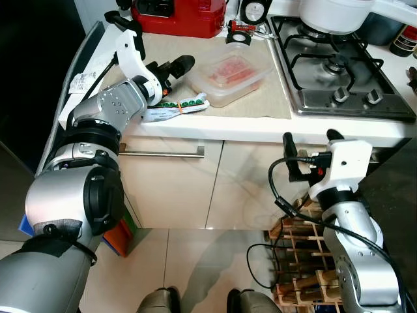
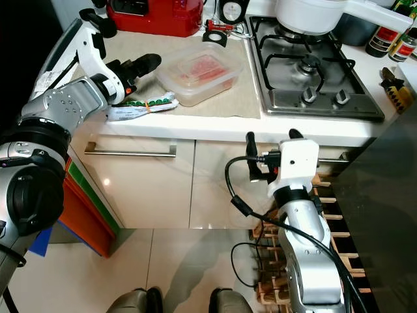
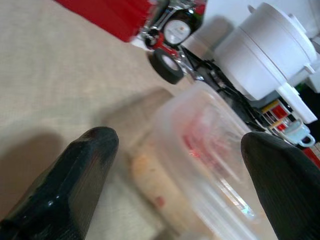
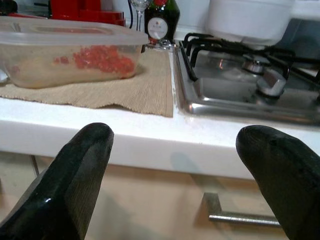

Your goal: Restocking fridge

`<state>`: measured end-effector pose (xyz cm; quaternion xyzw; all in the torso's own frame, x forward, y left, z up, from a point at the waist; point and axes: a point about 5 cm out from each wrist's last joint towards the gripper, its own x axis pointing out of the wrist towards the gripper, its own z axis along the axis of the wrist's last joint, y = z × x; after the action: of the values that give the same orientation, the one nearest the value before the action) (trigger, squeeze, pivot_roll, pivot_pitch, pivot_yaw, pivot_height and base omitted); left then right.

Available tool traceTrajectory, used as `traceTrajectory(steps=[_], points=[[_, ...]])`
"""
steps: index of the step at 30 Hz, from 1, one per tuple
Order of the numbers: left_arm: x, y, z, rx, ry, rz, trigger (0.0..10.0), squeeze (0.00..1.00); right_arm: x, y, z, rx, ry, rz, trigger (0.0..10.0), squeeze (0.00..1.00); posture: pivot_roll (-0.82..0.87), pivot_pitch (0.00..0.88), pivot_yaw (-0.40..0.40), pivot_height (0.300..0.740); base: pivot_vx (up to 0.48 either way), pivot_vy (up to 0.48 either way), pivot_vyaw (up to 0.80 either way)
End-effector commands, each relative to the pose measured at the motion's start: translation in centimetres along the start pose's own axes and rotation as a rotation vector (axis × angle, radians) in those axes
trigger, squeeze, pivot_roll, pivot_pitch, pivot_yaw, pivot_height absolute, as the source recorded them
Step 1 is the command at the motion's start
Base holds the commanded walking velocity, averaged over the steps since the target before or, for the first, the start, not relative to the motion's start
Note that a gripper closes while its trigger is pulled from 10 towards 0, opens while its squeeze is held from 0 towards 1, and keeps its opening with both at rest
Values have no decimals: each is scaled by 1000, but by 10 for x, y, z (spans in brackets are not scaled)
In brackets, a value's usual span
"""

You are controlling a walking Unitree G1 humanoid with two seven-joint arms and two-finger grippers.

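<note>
A clear lidded plastic container (image 1: 228, 78) with red food inside rests on a beige mat (image 1: 260, 98) on the counter. My left gripper (image 1: 171, 67) is open just to the container's left, fingers pointing at it; in the left wrist view the container (image 3: 210, 150) lies between the spread fingertips (image 3: 95, 150). A small packet with green print (image 1: 176, 108) lies at the mat's front edge under my left wrist. My right gripper (image 1: 311, 138) is open out from the counter edge, in front of the cabinet; its wrist view looks along the counter at the container (image 4: 65, 55).
A gas hob (image 1: 339, 72) with a white pot (image 1: 332, 13) stands to the right. A red appliance (image 1: 176, 14) and a bottle with a round white label are at the back. A drawer handle (image 1: 163, 153) sits below the counter. A wooden rack (image 1: 300, 254) stands on the floor.
</note>
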<state>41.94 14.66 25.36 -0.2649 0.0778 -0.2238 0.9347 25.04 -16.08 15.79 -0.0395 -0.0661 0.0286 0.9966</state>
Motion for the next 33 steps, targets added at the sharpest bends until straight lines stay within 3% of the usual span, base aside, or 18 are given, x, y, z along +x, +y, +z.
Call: traceTrajectory(steps=[1, 9, 18, 19, 28, 33], points=[[3, -6, 1, 4, 6, -22, 10000, 0, -3, -1, 5, -8, -14, -9, 10000, 0, -245, 161, -15, 740, 0, 0, 0], [9, -15, -4, 0, 21, -48, 10000, 0, -4, -2, 5, -11, -8, -19, 10000, 0, -250, 158, -12, 740, 0, 0, 0], [13, -10, -24, 86, 94, 50, 10000, 0, -1, 3, 2, -1, -2, -17, 10000, 0, -232, 151, -1, 740, 0, 0, 0], [13, -10, -24, 91, 92, 48, 0, 0, -1, 3, 1, 0, -2, -16, 10000, 0, -230, 150, 0, 740, 0, 0, 0], [16, -16, -24, 135, 47, 15, 0, 0, -3, 5, 0, 5, 5, -15, 10000, 0, -236, 150, 3, 740, 0, 0, 0], [19, -23, -17, 58, -26, -22, 0, 0, -4, 5, -1, 9, 10, -16, 10000, 0, -242, 150, 3, 740, 0, 0, 0]])
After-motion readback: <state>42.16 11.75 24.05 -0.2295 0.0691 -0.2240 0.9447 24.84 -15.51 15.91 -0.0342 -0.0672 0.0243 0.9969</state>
